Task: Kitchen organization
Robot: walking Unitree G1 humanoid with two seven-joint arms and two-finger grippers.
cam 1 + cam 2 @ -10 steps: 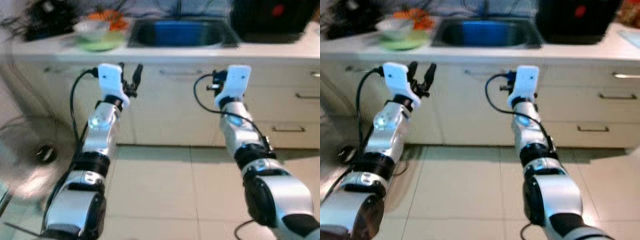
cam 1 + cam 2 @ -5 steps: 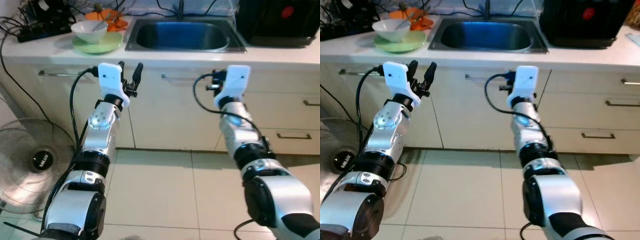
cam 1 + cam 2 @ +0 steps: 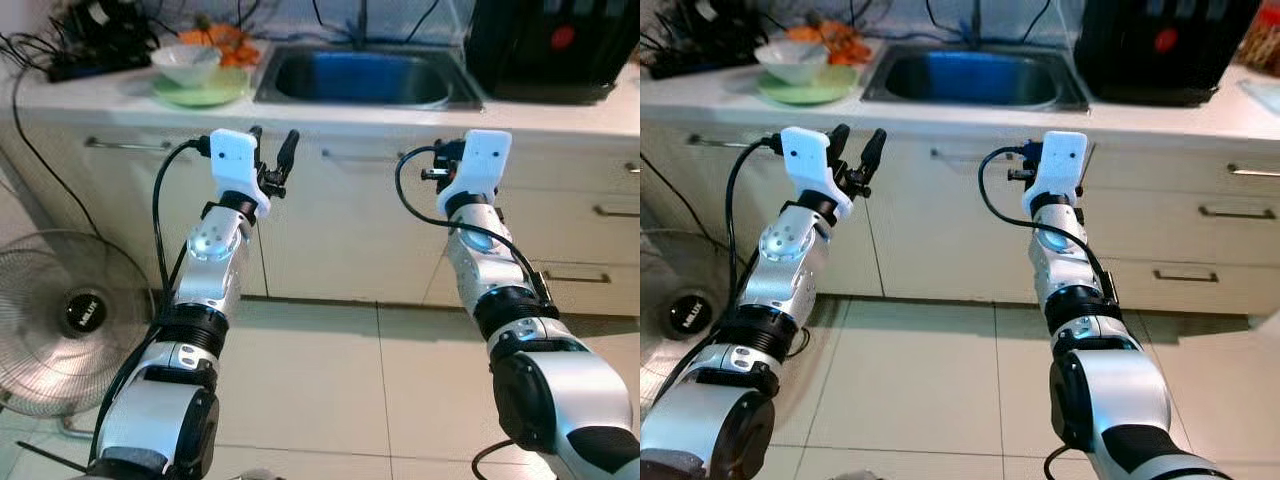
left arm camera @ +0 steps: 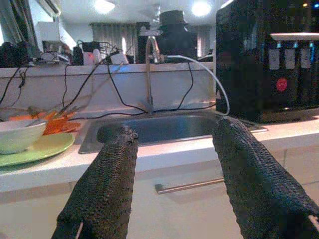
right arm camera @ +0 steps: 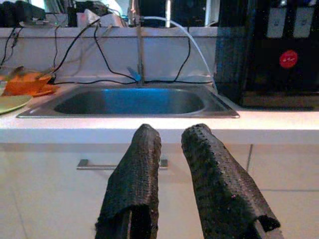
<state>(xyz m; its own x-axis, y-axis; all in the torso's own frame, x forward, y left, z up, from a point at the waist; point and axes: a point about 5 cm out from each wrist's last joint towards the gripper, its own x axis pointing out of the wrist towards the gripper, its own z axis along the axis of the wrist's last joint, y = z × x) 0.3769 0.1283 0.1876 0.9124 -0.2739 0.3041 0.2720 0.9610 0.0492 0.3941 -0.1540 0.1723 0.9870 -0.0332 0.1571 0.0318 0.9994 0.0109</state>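
Both empty pincers, left pincer and right pincer, face sink.

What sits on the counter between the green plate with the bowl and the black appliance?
The steel sink, seen in both eye views, lies between the green plate with its white bowl and the black appliance.

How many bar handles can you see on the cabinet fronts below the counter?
5: one left, under the green plate; one under the sink; three on the right-hand drawers, top, middle and lowest. The arms may hide more.
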